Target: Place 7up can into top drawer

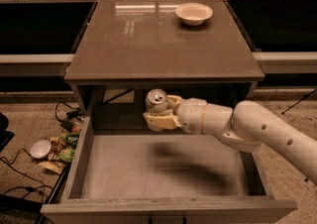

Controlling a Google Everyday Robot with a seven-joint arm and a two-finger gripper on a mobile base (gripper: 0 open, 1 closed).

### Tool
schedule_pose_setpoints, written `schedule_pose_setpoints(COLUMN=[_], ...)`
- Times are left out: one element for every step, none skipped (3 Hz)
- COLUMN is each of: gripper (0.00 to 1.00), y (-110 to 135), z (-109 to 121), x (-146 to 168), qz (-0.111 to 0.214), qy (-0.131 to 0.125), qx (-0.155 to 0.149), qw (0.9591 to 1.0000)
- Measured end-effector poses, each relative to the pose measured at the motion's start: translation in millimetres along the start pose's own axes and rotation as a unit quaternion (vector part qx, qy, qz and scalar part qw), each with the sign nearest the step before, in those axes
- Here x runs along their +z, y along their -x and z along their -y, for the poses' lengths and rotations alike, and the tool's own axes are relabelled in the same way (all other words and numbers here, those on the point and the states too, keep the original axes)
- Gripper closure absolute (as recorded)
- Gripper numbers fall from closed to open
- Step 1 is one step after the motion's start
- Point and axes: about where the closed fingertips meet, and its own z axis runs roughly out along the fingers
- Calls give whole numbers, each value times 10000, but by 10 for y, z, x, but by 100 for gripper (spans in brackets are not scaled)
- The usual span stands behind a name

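The 7up can (pixel 156 101), pale silvery with a silver top and pull tab, is upright in my gripper (pixel 161 111). The gripper's cream fingers (pixel 161 120) are shut around the can's sides. The white arm reaches in from the right. The can hangs just in front of the table's edge, above the back part of the open top drawer (pixel 148 168). The drawer is pulled out wide, with a flat pale grey bottom, low side walls and a thick front panel (pixel 168 210). Nothing lies in the drawer; the arm's shadow falls on its bottom.
A shallow white bowl (pixel 193 13) sits at the back right of the brown tabletop (pixel 148 44). On the floor to the left lie snack packets (pixel 67 144), a small white dish (pixel 39 148) and black cables (pixel 20 178).
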Motion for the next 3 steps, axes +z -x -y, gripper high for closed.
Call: schedule_pose_setpoints(gripper=[100,100,82], y=[-452,-847,-848], z=[-77,-194,-208], x=[-11,96,110], qz=[50,66,76], qy=[323,673,689], qx=[227,358,374], qw=[9992,9971,9969])
